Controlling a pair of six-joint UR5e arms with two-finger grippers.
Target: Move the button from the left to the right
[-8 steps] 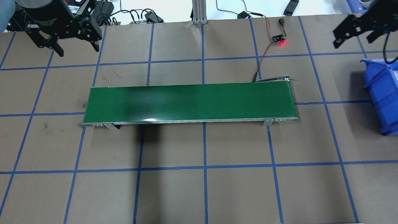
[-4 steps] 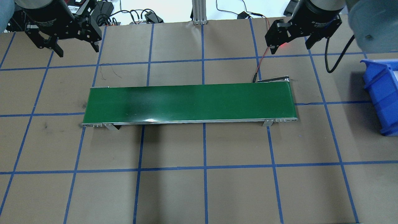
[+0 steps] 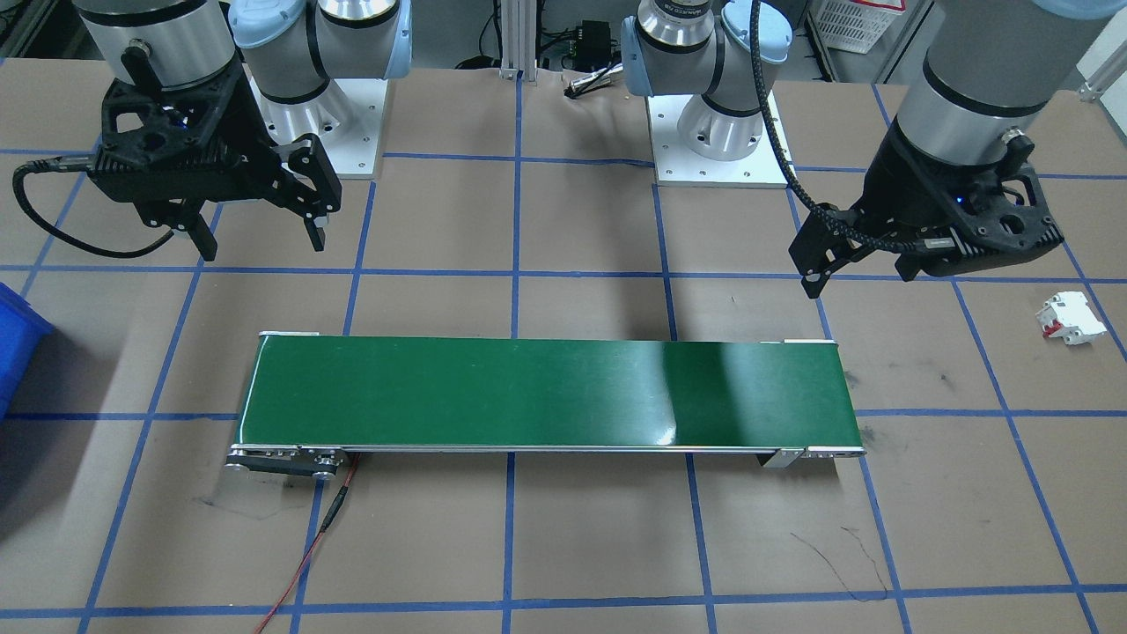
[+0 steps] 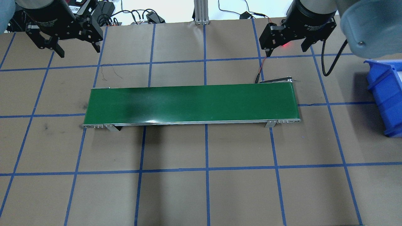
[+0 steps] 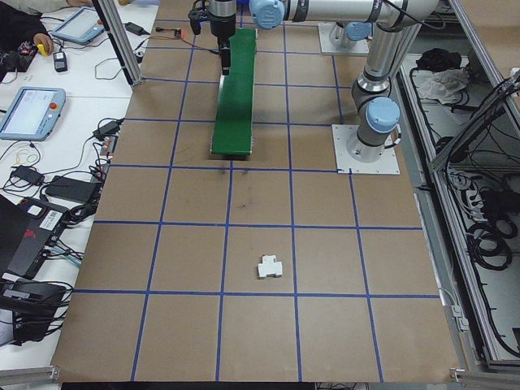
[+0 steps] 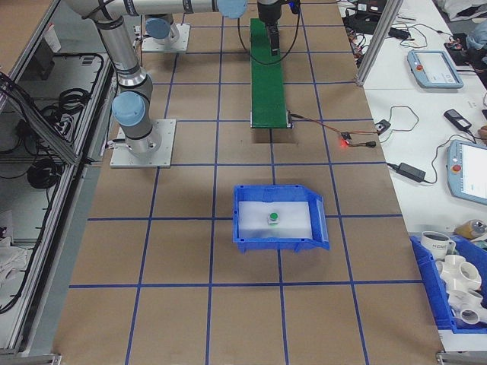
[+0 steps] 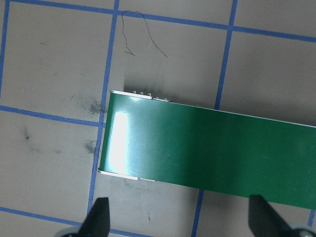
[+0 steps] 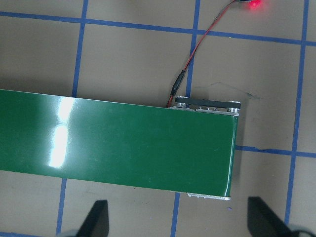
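In the exterior right view the button (image 6: 273, 217) sits mid-frame inside the blue bin (image 6: 245, 242), while both the left gripper (image 4: 75, 39) and right gripper (image 4: 286, 37), jaws spread and empty, hang at the overhead view's upper corners beyond the green conveyor belt (image 4: 191, 103).

Button (image 6: 273, 217) tiny, detail unreadable

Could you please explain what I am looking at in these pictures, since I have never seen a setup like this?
Two robot arms stand at a brown table marked with blue tape. Each ends in a two-finger gripper: the left gripper and right gripper both hang open, holding nothing. One camera looks from behind the robot, one faces it, two look along the table's ends, and one sits on each wrist. A green conveyor belt lies mid-table. At the robot's right, a blue bin holds the small green-capped button. At its left lies a white part with red marks.
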